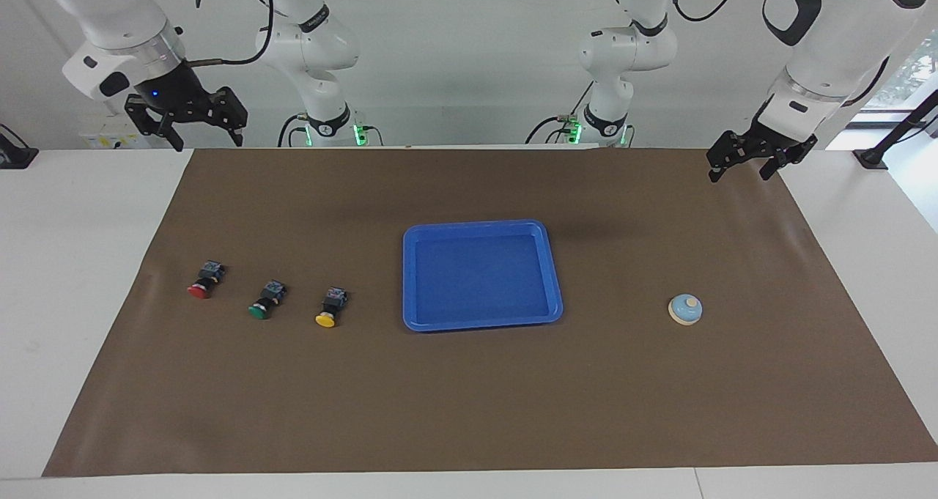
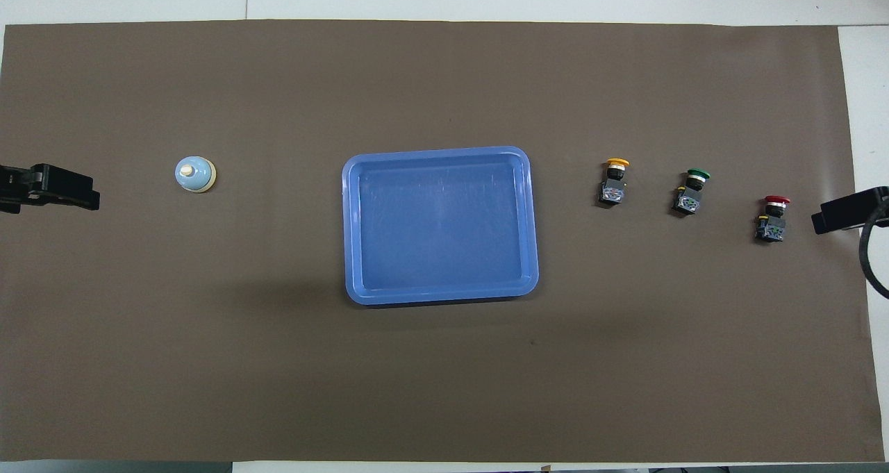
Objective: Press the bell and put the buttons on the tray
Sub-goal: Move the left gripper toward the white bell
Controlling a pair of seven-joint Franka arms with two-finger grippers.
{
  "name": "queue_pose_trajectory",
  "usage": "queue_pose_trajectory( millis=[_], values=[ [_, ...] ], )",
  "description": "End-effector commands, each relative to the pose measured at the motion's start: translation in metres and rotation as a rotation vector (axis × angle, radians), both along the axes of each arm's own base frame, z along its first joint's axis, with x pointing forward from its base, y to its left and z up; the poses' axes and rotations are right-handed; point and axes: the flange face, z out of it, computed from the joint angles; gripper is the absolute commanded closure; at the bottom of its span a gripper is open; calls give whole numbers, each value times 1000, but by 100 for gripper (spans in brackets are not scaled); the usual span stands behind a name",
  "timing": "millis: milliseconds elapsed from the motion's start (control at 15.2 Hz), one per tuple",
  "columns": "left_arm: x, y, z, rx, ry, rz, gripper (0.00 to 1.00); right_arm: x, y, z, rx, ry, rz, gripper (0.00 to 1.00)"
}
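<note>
Blue tray (image 1: 551, 264) sits between bell (image 1: 685, 309) and 3 buttons (image 1: 267, 300) — apart.

My tray (image 1: 420, 279) sits on the mat (image 1: 469, 411) at the middle of the table. The bell (image 1: 686, 309) stands well apart from it, toward my left arm's end. Three buttons (image 1: 267, 298) lie on their sides in a row toward my right arm's end, caps pointing away from me; the last seems slightly nearer me. My left gripper (image 1: 741, 165) and right gripper (image 1: 207, 135) hang raised at their own ends.
</note>
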Motion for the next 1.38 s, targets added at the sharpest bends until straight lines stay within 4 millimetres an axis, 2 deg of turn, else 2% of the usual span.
queue_pose_trajectory(
  millis=[0, 197, 329, 394, 460, 592, 789, 1052, 1117, 1315],
  values=[
    [-3, -3, 5, 9, -2, 5, 0, -7, 0, 1, -12, 3, -6, 0],
    [-3, -9, 5, 9, 0, -7, 0, -7, -1, 1, -12, 3, -8, 0],
    [-6, -9, -2, 10, 0, -17, 0, -7, 0, 0, -12, 5, -6, 0],
    [-1, -10, -2, 9, -46, -19, 9, -7, 0, 1, -12, 3, -6, 0],
    [1, -11, -8, 9, -57, -22, 30, -8, -1, 0, -12, 5, -8, 0],
    [9, -19, -26, 9, -61, -27, 100, -8, -2, 0, -12, 5, -9, 0],
    [29, -11, -61, 6, -121, -9, 100, -8, -1, 0, -12, 5, -8, 0],
    [71, -9, -135, 9, -120, -15, 100, -7, 0, 1, -12, 3, -6, 0],
    [78, 1, -151, 9, -118, -2, 100, -7, 0, 1, -12, 3, -6, 0],
    [93, 5, -185, 8, -133, 3, 100, -7, 0, 1, -12, 3, -6, 0]
  ],
)
